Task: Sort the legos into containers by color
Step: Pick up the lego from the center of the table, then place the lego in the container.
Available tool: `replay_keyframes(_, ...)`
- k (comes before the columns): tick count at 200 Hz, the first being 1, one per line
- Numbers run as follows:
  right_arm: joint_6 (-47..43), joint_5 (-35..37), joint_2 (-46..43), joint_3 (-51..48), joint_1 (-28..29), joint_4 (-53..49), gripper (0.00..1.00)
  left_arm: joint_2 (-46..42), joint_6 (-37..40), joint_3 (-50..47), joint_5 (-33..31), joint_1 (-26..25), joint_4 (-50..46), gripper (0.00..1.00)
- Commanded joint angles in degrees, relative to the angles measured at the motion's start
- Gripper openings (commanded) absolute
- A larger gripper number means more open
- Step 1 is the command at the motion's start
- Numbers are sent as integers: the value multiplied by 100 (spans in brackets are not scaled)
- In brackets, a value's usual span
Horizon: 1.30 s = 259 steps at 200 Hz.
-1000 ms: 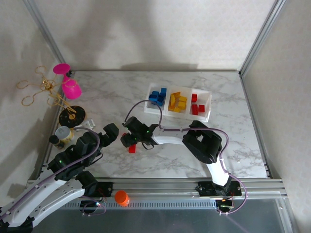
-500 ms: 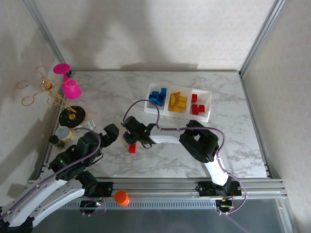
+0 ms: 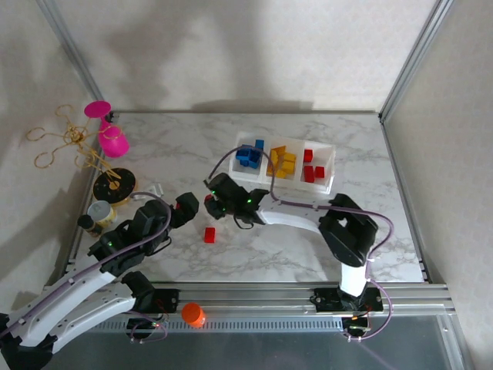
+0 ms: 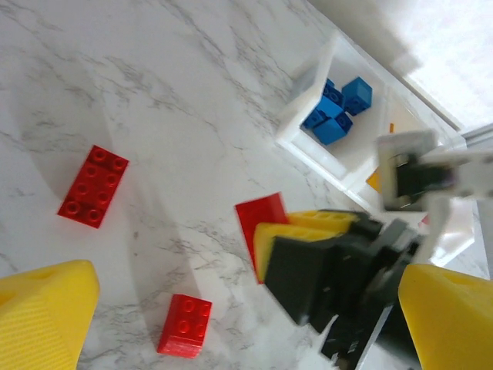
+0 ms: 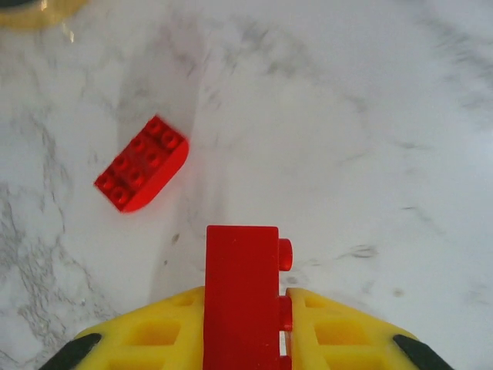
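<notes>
One held lego [image 5: 241, 297], two loose legos [image 4: 92, 185]

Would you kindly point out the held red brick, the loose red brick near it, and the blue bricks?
Held red brick [image 5: 241, 301]: right wrist view, middle of its flat face.
Loose red brick [image 5: 142, 163]: right wrist view, its studded top.
Blue bricks [image 4: 337, 112]: left wrist view, middle of the pile.

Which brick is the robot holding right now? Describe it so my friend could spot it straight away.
Find the white three-compartment tray at the far side of the marble table, then look just in front of its blue end, at the right gripper. The red lego there is pinched edge-on between yellow fingers, unlike the loose red lego lying flat on the marble nearby.
</notes>
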Motion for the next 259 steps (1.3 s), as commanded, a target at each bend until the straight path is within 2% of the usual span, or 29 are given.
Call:
replay_keyframes(1, 400, 330, -558, -313, -348, -234, 23, 206, 313, 197, 439, 25, 538, 100)
replay_keyframes(28, 671, 753, -1176, -664, -881, -504, 22, 609, 425, 243, 660, 12, 921, 100)
replay_keyframes(64, 880, 1021, -1657, -976, -1865, -797, 22, 1223, 660, 421, 1029, -48, 1411, 100)
replay_keyframes(73, 858, 1101, -1697, -989, -2283, -855, 22, 1351, 685, 458, 1089, -66, 1520, 100)
replay_keyframes(129, 571, 1146, -1321, -772, -3628, -595, 23, 1975, 725, 602, 1218, -127, 1934, 100)
replay_keyframes(165, 376, 893, -680, -228, -4171, -539, 23, 2234, 695, 653, 1192, -137, 2100, 100)
replay_keyframes(212, 87, 1106, 255, 485, -4517, -681, 24, 2398, 714, 733, 1120, -141, 2087, 100)
replay_keyframes(228, 39, 1051, 370, 645, -4577, -775, 29, 2380, 712, 742, 1116, -146, 2045, 100)
replay_keyframes(240, 24, 1092, 376, 709, -4591, -837, 39, 2338, 712, 732, 1097, -148, 2035, 100)
replay_keyframes(259, 5, 960, 290, 755, -4594, -855, 45, 2259, 725, 707, 1057, -147, 2003, 100)
